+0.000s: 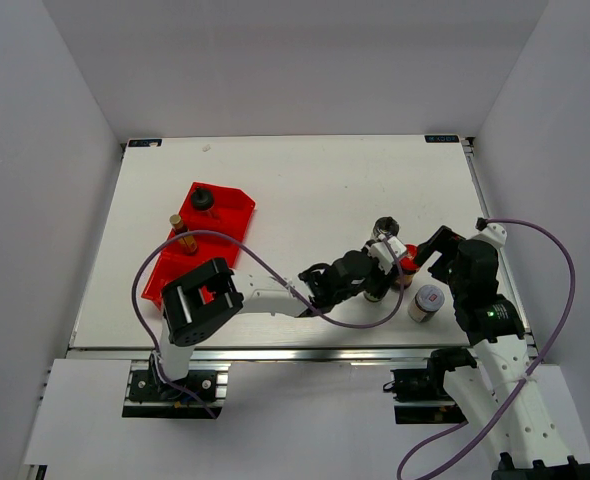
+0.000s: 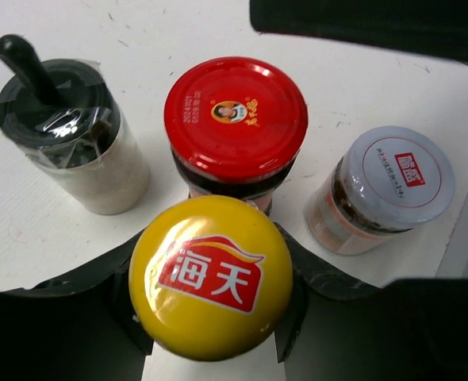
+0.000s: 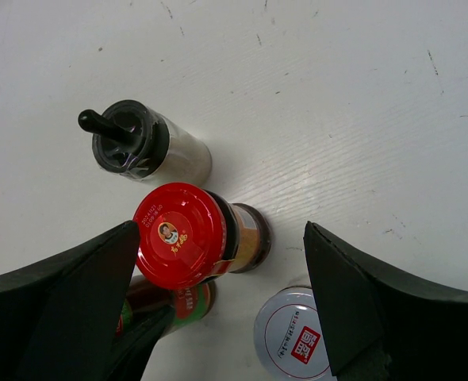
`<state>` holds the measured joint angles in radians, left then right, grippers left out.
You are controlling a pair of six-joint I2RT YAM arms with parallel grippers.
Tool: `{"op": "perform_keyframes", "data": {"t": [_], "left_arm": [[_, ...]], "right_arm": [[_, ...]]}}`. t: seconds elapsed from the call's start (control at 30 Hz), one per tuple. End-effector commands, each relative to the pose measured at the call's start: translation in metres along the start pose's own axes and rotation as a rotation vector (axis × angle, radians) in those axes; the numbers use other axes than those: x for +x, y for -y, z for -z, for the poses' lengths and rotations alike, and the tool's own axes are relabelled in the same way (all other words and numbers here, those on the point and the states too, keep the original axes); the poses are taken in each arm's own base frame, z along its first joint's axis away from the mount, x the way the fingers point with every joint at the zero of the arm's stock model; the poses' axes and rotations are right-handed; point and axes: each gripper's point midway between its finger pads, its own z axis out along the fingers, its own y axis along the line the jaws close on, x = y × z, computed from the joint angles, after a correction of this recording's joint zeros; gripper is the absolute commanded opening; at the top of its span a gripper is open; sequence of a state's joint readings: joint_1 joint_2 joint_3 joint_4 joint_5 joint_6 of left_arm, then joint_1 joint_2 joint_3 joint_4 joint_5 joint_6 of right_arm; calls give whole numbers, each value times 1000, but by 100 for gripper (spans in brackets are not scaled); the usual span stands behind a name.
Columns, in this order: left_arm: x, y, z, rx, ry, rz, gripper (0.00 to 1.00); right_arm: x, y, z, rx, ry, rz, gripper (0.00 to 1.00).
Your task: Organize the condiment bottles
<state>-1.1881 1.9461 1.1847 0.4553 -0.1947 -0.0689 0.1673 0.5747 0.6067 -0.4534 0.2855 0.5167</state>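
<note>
- The left gripper [image 2: 212, 246] is closed around an upright bottle with a round yellow cap [image 2: 210, 278].
- Just beyond its fingertips stand a black-topped clear grinder jar [image 2: 67, 135] to the left, a red-lidded jar [image 2: 235, 119] straight ahead, and a white-lidded jar [image 2: 389, 186] to the right.
- The right gripper [image 3: 218, 234] is spread wide, holding nothing, above the red-lidded jar.

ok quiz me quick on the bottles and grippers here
1. True or false: the right gripper is shut on the red-capped jar.
2. Which cap does the left gripper hold? a) white b) yellow c) black
3. How many bottles show in the red tray?
Key: 1 false, it is open. 2 b, the yellow-capped bottle. 3 two, a black-capped bottle and a brown-capped bottle.
</note>
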Motion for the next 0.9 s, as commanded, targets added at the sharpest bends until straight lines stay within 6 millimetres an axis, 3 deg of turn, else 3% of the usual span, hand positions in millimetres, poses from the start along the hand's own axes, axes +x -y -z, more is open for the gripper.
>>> {"op": "perform_keyframes", "data": {"t": [0.0,0.07,0.1,0.2,0.23,0.27,0.37,0.4,0.47,0.5,0.67,0.73,0.87], "left_arm": [[-43,-4,20,-22,87,28,50],[-53,-9,29,-43,100,26,46],[-56,-11,33,-52,101,29,39],[-70,-23,53,-98,110,15,39],[-65,-33,59,-147,94,0,39],[-79,-38,71,-166,118,5,39],[-74,-61,94,-265,86,-39,38],[-86,-66,107,-283,114,-29,38],[-79,-84,122,-342,98,-55,38],[-84,-93,134,-364,105,-46,38],[-83,-174,178,-527,91,57,36],[-86,-206,209,-620,121,71,35],[-86,-247,256,-760,168,84,37]], "right_arm": [[-11,-4,2,-15,41,-13,89],[-10,-4,2,-16,40,-11,89],[-10,-4,2,-15,41,-11,89],[-10,-4,2,-17,39,-11,89],[-9,-4,2,-18,37,-12,89],[-9,-4,2,-20,38,-11,89],[-8,-5,1,-25,33,-9,89],[-8,-5,1,-25,35,-10,89],[-7,-5,0,-27,32,-9,89],[-7,-5,0,-27,32,-9,89],[-6,-6,0,-29,28,-8,89],[-7,-6,0,-29,32,-9,89],[-7,-6,0,-29,31,-9,89]]}}
